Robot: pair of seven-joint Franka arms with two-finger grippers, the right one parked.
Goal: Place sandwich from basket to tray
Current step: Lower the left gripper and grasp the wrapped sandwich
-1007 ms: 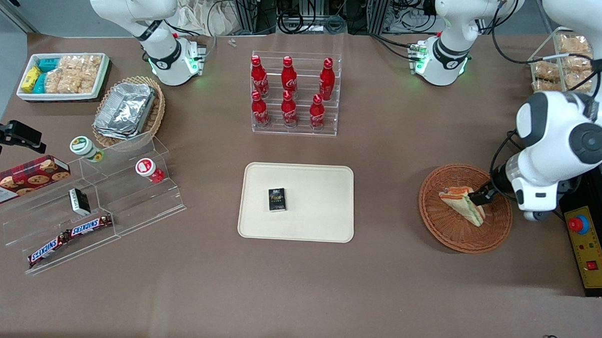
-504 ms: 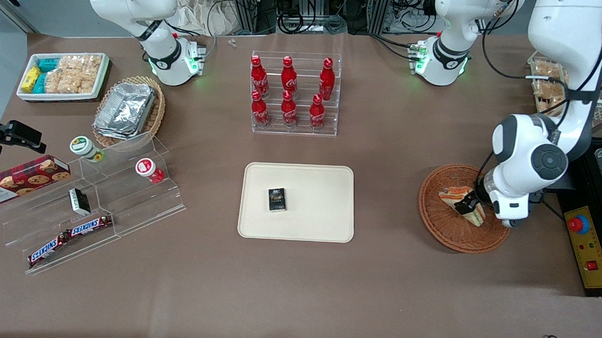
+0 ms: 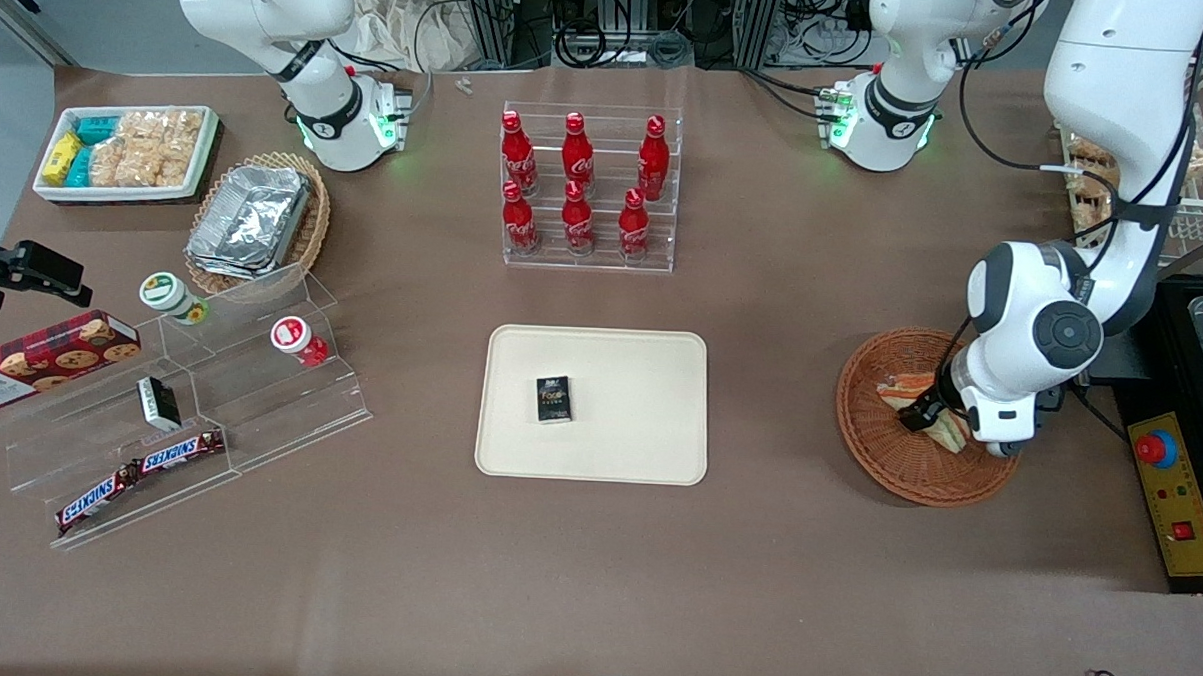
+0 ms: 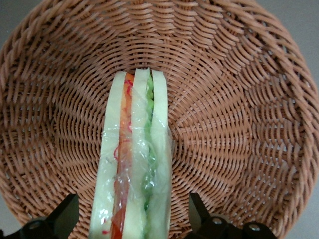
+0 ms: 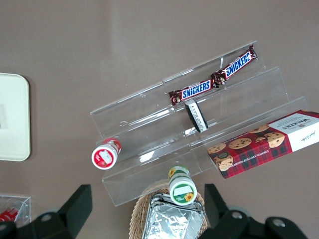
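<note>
The sandwich stands on edge in the reddish-brown wicker basket, a wedge of pale bread with orange-red and green layers in clear wrap. My left gripper is open and at about the height of the basket's rim, with one black finger on each side of the sandwich's wide end and a small gap on both sides. In the front view the gripper covers part of the sandwich in the basket. The cream tray lies at the table's middle with a small black box on it.
A clear rack of red bottles stands farther from the camera than the tray. A yellow box with a red stop button sits beside the basket. Toward the parked arm's end are an acrylic stand with Snickers bars, a foil-tray basket and a white snack bin.
The left arm has come down over the basket. The gripper has moved down toward the sandwich and now straddles it.
</note>
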